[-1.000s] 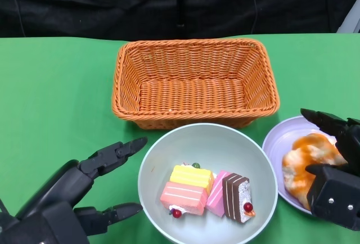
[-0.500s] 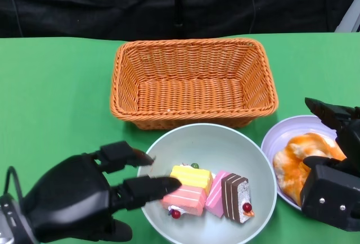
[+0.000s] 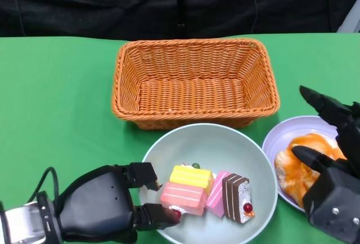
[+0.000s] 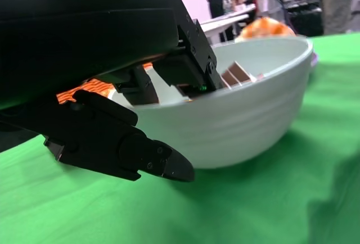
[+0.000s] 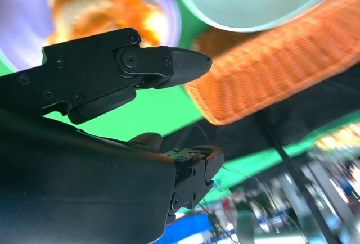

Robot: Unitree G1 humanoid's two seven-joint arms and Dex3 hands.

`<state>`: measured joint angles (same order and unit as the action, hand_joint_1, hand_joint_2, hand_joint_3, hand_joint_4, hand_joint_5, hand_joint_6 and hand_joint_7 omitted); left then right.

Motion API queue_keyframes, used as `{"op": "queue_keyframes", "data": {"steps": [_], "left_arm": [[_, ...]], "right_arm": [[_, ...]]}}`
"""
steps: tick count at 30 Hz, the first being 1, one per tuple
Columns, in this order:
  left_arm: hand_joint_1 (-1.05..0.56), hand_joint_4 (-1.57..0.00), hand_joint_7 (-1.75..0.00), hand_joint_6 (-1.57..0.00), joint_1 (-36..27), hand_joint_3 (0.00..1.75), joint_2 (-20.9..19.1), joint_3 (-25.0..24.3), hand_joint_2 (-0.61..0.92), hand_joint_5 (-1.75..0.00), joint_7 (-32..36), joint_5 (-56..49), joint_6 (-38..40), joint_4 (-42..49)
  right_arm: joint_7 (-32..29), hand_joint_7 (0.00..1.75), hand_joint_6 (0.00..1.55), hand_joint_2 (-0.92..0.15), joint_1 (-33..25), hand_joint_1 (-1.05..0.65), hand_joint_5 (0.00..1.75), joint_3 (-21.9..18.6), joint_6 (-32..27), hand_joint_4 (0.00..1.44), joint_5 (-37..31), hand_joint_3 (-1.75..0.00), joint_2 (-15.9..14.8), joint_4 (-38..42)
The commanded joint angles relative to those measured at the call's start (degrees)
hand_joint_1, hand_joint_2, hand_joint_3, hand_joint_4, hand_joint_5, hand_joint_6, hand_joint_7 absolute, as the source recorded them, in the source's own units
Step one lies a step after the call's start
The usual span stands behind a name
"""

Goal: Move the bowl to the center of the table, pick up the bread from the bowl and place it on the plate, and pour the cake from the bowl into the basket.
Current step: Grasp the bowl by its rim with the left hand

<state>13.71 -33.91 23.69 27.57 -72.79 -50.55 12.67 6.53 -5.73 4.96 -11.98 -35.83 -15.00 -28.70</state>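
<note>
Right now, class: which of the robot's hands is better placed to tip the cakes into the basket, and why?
The left hand. Its fingers straddle the bowl rim beside the cakes. The right hand hovers open over the bread on the plate, touching neither.

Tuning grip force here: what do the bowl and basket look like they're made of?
Bowl: smooth, pale green, softly glossy, likely plastic or glazed ceramic; the look leaves that open. Basket: orange woven strands, wicker or plastic rattan, with a matte, ribbed texture. The left hand straddles the bowl's rim.

Left hand (image 3: 107, 210) fingers curled over a rim, right hand (image 3: 332, 171) open, fingers spread apart
</note>
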Motion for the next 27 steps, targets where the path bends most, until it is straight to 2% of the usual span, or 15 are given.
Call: {"op": "queue_keyframes", "data": {"steps": [1, 3, 6, 7, 8, 9, 10, 13, 15, 16, 17, 18, 20, 23, 27], "left_arm": [[-0.42, -0.49, -0.22, -0.87, 2.75, 0.02, -1.38, 3.92, 0.89, -1.04, 5.23, -3.48, 2.27, 3.22], [-0.38, -0.55, -0.24, -0.93, 4.78, 0.01, -0.73, 6.99, 0.85, -1.05, 8.45, -5.13, 3.72, 6.38], [-0.34, -0.65, -0.28, -1.04, 8.46, 0.0, 0.76, 11.72, 0.82, -1.08, 17.09, -7.18, 4.8, 12.42], [-0.33, -0.67, -0.35, -1.07, 9.53, 0.0, 1.06, 13.13, 0.81, -1.24, 19.78, -7.72, 5.23, 14.08], [-0.33, -0.67, -0.38, -1.08, 10.4, 0.0, 1.61, 14.6, 0.8, -1.3, 24.95, -9.1, 6.96, 15.48], [-0.31, -0.71, -0.65, -1.04, 11.09, 0.0, 2.0, 15.88, 0.8, -1.52, 29.23, -10.21, 8.59, 16.5], [-0.3, -0.76, -1.0, -0.92, 11.65, 0.0, 2.21, 17.01, 0.81, -1.65, 32.34, -10.95, 9.88, 17.32], [-0.28, -0.87, -1.42, -0.78, 12.87, 0.02, 2.38, 19.58, 0.86, -1.74, 38.2, -11.27, 12.08, 19.15], [-0.28, -0.89, -1.48, -0.76, 13.55, 0.02, 2.29, 21.02, 0.87, -1.74, 39.71, -10.97, 12.9, 20.0], [-0.28, -0.89, -1.5, -0.75, 13.18, 0.02, 1.5, 20.86, 0.87, -1.74, 39.94, -9.96, 12.81, 18.71], [-0.26, -0.92, -1.64, -0.73, 12.69, 0.04, 0.6, 20.56, 0.89, -1.75, 40.07, -9.04, 12.74, 17.19], [-0.25, -0.94, -1.69, -0.72, 12.16, 0.04, -0.22, 20.16, 0.9, -1.75, 40.25, -8.24, 12.73, 15.74], [-0.25, -0.96, -1.73, -0.73, 11.35, 0.05, -1.33, 19.59, 0.91, -1.75, 39.6, -7.09, 12.81, 13.68], [-0.25, -0.97, -1.75, -0.73, 11.07, 0.05, -1.93, 19.78, 0.91, -1.75, 38.92, -6.24, 13.13, 12.68], [-0.22, -1.01, -1.75, -0.78, 6.0, 0.04, -5.6, 14.33, 0.89, -1.75, 34.57, 3.36, 9.08, 4.67]], "right_arm": [[-1.92, 0.05, 0.27, -0.92, -1.76, -0.61, 0.85, -1.86, 2.58, 0.0, 3.83, -0.55, 1.73, -3.05], [-2.41, 0.07, 0.29, -0.92, -3.91, -0.6, 0.93, -1.99, 4.72, 0.01, 8.12, -0.55, 3.96, -6.23], [-2.32, 0.08, 0.3, -0.92, -7.61, -0.57, 1.0, -1.54, 8.77, 0.02, 14.76, -0.56, 6.39, -10.17], [-2.24, 0.09, 0.31, -0.92, -8.59, -0.57, 1.03, -1.35, 9.68, 0.04, 16.05, -0.56, 6.88, -11.06], [-2.12, 0.09, 0.31, -0.92, -9.97, -0.57, 1.04, -1.02, 10.75, 0.05, 17.64, -0.55, 7.46, -12.27], [-2.04, 0.11, 0.33, -0.92, -11.16, -0.56, 1.07, -0.71, 11.62, 0.07, 18.91, -0.55, 7.93, -13.32], [-1.96, 0.12, 0.35, -0.92, -11.9, -0.55, 1.09, -0.56, 12.19, 0.09, 19.69, -0.54, 8.19, -13.91], [-2.11, 0.18, 0.37, -0.92, -14.32, -0.54, 1.18, 0.26, 14.33, 0.12, 21.25, -0.53, 8.9, -15.65], [-2.15, 0.19, 0.37, -0.92, -14.69, -0.54, 1.2, 0.33, 14.75, 0.12, 21.48, -0.53, 8.94, -15.79], [-2.55, 0.2, 0.37, -0.92, -16.85, -0.54, 1.2, 1.14, 16.64, 0.12, 22.4, -0.53, 9.38, -16.34], [-3.06, 0.31, 0.36, -0.92, -18.91, -0.53, 1.25, 1.87, 18.86, 0.16, 23.07, -0.54, 9.73, -16.54], [-3.62, 0.53, 0.26, -0.92, -20.62, -0.5, 1.28, 2.45, 21.11, 0.17, 23.48, -0.55, 10.01, -16.37], [-4.42, 0.82, 0.13, -0.92, -22.34, -0.45, 1.31, 3.0, 24.14, 0.18, 23.48, -0.57, 10.37, -15.6], [-4.83, 0.93, 0.08, -0.92, -22.84, -0.44, 1.33, 3.13, 25.45, 0.17, 23.44, -0.57, 10.39, -15.1], [-8.08, 1.09, 0.04, -0.91, -23.52, -0.38, 1.44, 3.48, 36.42, 0.17, 23.6, -0.57, 10.99, -7.82]]}}
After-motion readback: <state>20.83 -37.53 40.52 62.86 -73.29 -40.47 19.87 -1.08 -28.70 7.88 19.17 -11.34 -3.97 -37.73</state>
